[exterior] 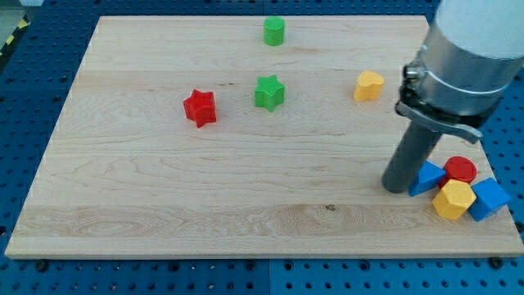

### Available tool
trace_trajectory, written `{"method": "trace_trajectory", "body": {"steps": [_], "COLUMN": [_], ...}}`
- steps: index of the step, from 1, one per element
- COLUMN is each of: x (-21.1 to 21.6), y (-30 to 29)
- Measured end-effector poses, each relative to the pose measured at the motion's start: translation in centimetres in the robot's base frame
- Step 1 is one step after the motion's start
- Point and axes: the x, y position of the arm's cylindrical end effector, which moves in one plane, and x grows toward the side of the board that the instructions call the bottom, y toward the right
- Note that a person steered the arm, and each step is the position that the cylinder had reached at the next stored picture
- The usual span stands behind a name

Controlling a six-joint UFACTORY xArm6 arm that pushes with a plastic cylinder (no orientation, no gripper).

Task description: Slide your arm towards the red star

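Observation:
The red star (pixel 200 107) lies on the wooden board (pixel 164 180), left of centre. My tip (pixel 398 188) rests on the board at the view's right, far from the red star and to its lower right. The tip stands right against the left side of a blue block (pixel 426 177).
A green star (pixel 268 92) lies right of the red star. A green cylinder (pixel 274 31) is near the top edge. A yellow block (pixel 368 85) is at the upper right. A red cylinder (pixel 460 170), a yellow hexagon (pixel 453 199) and another blue block (pixel 490 199) cluster at the lower right.

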Motion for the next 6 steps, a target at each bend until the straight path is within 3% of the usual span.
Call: {"method": "trace_trajectory", "body": {"steps": [2,4,5,6], "x": [-1.6,-7.1,-13.6,-15.5], "y": [-13.9,-30.8,-31.7,-30.4]}}
